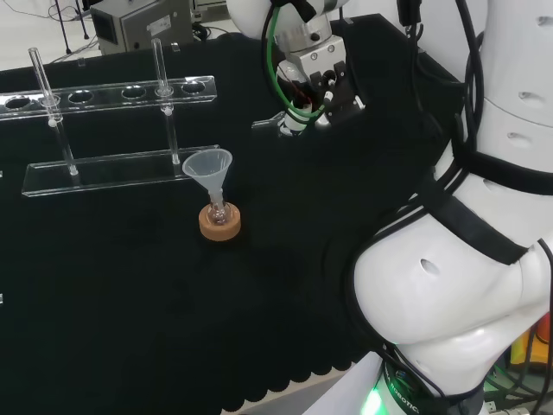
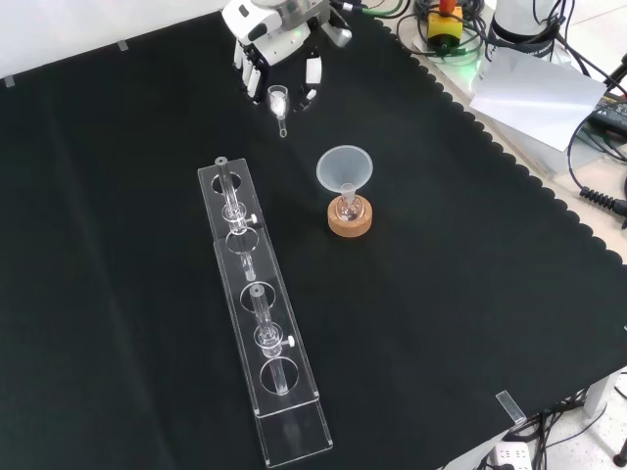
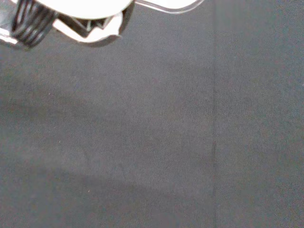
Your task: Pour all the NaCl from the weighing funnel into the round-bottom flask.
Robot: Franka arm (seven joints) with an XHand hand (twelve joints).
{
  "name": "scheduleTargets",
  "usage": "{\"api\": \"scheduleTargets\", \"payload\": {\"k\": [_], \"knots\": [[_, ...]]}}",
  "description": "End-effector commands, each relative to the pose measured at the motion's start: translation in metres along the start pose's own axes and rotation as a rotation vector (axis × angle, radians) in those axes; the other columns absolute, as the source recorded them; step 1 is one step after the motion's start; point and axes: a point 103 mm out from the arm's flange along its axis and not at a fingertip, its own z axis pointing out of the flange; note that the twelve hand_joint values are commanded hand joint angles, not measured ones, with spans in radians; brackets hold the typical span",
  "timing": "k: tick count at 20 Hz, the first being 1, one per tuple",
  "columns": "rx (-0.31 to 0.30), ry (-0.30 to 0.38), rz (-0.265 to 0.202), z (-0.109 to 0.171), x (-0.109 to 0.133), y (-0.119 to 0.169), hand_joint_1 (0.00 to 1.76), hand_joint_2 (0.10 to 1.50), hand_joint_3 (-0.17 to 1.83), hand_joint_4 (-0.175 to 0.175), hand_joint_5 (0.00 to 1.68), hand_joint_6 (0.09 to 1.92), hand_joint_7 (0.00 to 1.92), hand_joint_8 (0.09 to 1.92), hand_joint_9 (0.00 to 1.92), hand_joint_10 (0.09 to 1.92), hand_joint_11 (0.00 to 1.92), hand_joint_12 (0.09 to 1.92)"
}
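I am seeing the black and white robot hand (image 2: 279, 61) pinching the small clear glass weighing funnel (image 2: 279, 103) above the black-clothed tabletop (image 2: 470, 294), well apart from the clear round-bottom flask (image 2: 349, 210) sitting on its cork ring stand (image 2: 350, 221) under a clear plastic funnel (image 2: 344, 168).

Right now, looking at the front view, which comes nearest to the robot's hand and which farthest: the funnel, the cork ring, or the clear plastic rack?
Measured from the hand at the view's top:
1. Funnel, below and to the right of the hand.
2. Cork ring, directly under the funnel.
3. Clear plastic rack, stretching toward the bottom; its near end rivals the funnel, though most of it lies farthest.
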Motion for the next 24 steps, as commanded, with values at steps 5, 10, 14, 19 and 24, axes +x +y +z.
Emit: {"api": "scheduleTargets", "payload": {"k": [5, 10, 14, 19, 24], "knots": [[0.022, -0.056, -0.009, -0.022, 0.014, -0.017, 1.12, 0.58, 0.84, 0.175, 1.22, 0.86, 1.07, 0.52, 1.29, 0.17, 1.05, 0.95], [0.018, -0.07, -0.031, -0.04, 0.023, -0.029, 1.12, 0.58, 0.84, 0.175, 1.22, 0.85, 1.07, 0.51, 1.29, 0.16, 1.06, 0.94], [0.042, -0.087, -0.041, -0.047, 0.03, -0.035, 1.12, 0.58, 0.84, 0.175, 1.22, 0.85, 1.07, 0.51, 1.3, 0.16, 1.06, 0.94], [0.056, -0.129, -0.054, -0.052, 0.041, -0.042, 1.12, 0.58, 0.84, 0.175, 1.23, 0.85, 1.08, 0.51, 1.3, 0.16, 1.06, 0.94], [0.057, -0.152, -0.073, -0.055, 0.048, -0.048, 1.12, 0.58, 0.84, 0.175, 1.23, 0.84, 1.08, 0.51, 1.3, 0.16, 1.06, 0.94]]}}
